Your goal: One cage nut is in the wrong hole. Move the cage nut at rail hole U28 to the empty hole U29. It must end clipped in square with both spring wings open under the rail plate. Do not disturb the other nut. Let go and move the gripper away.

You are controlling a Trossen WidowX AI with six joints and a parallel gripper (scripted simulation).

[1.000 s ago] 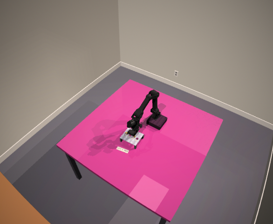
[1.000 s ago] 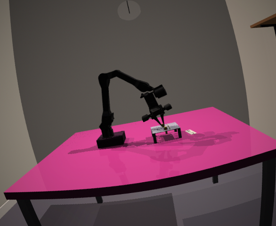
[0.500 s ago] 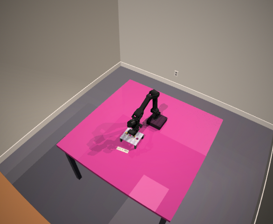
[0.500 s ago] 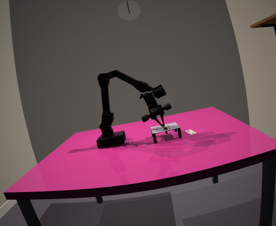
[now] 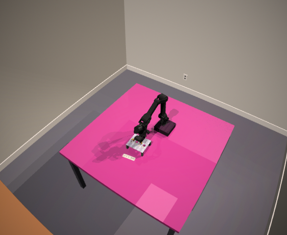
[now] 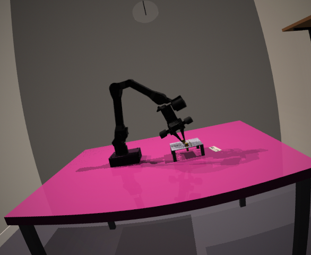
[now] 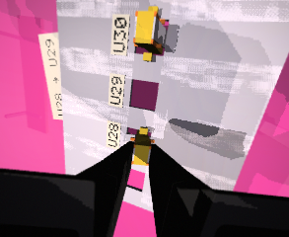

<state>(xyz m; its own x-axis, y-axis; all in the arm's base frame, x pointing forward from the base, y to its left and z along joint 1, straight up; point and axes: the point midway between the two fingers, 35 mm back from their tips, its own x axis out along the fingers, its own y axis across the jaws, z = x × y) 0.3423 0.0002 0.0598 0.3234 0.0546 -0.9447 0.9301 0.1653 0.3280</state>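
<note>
The cage nut, yellow with orange edges, is at the U28 position of the rail plate, pinched between the two narrow black fingertips of the end effector. A strip of dark opening shows beside the nut, next to the printed U28 label. Whether its spring wings are folded or spread under the plate cannot be told.

Next along the row is the square hole U29, empty and dark, with its own label beside it. Beyond that, the other nut sits at U30, yellow on top with orange corners, and apart from the fingers. At the opposite end of the row, past the gripped nut, another square opening shows bright pink through it.

The rail plate is pale grey with whitish streaks, and stands raised on short dark legs. Near it, a cream card lies flat on the pink desk, printed with U28 and U29. The black arm rises from a dark box-shaped base on the same desk, bends high up and reaches down over the plate at a slant.
</note>
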